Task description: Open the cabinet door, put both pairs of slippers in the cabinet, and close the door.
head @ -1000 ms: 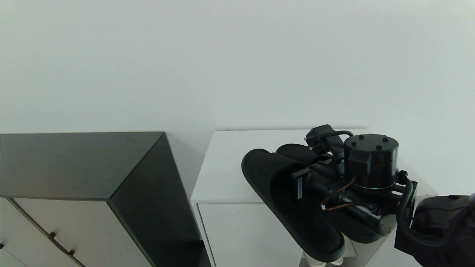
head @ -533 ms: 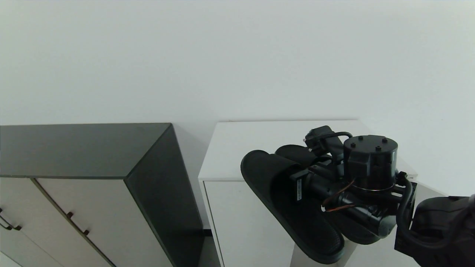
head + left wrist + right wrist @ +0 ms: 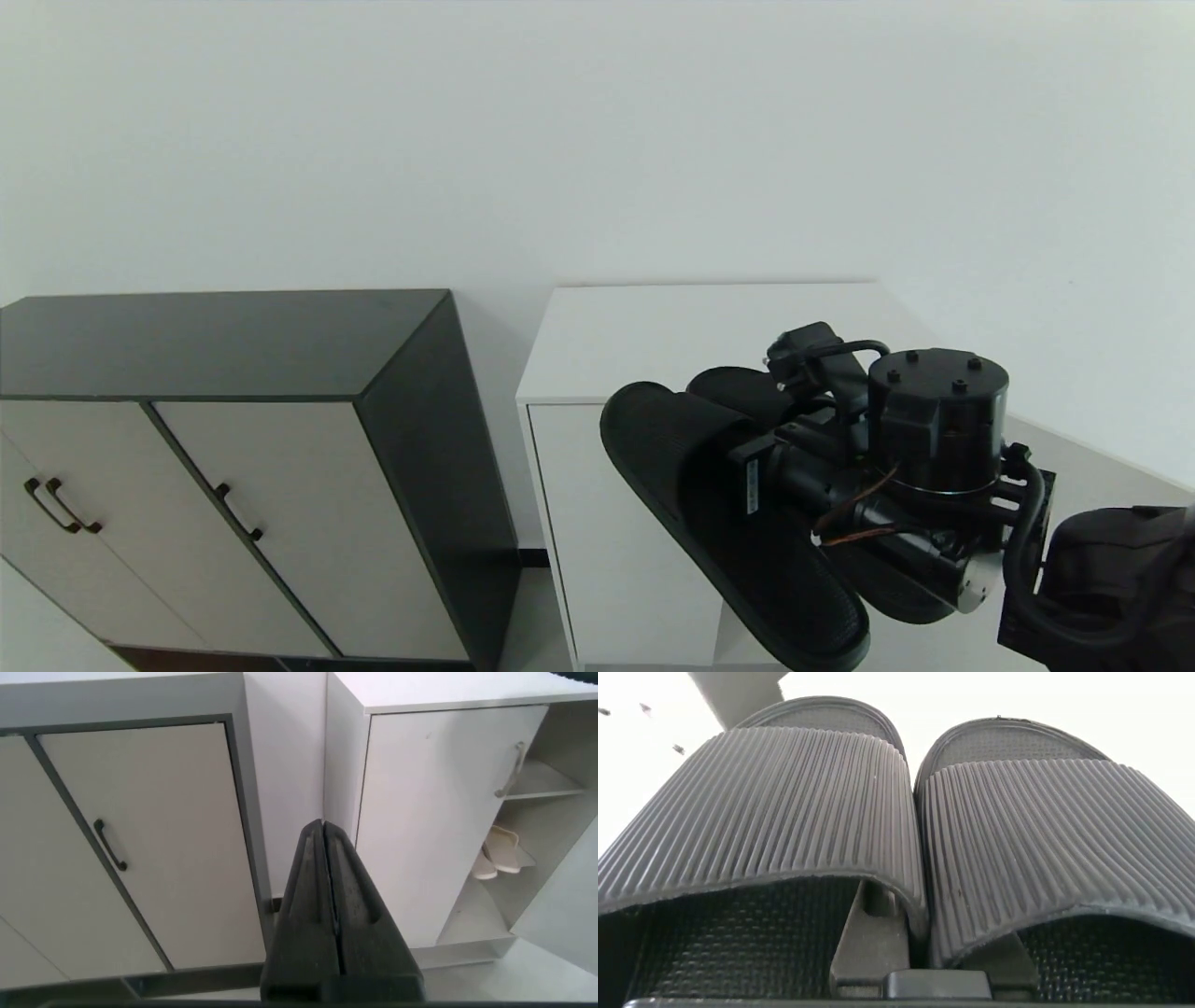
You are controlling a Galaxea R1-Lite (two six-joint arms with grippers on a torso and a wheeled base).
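two black rubbery slippers (image 3: 728,504), ribbed straps, dimpled footbeds, sit clamped side by side in the right gripper (image 3: 775,462) before the white cabinet (image 3: 691,336); two pale slippers (image 3: 500,854) lie inside it. left gripper (image 3: 329,905) fingers pressed together, empty.

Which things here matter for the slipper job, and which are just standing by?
Job in hand:
black slippers, held by the right gripper
white cabinet, its inside open
white slippers on a shelf inside it

Standing by:
dark cabinet beside it, doors shut
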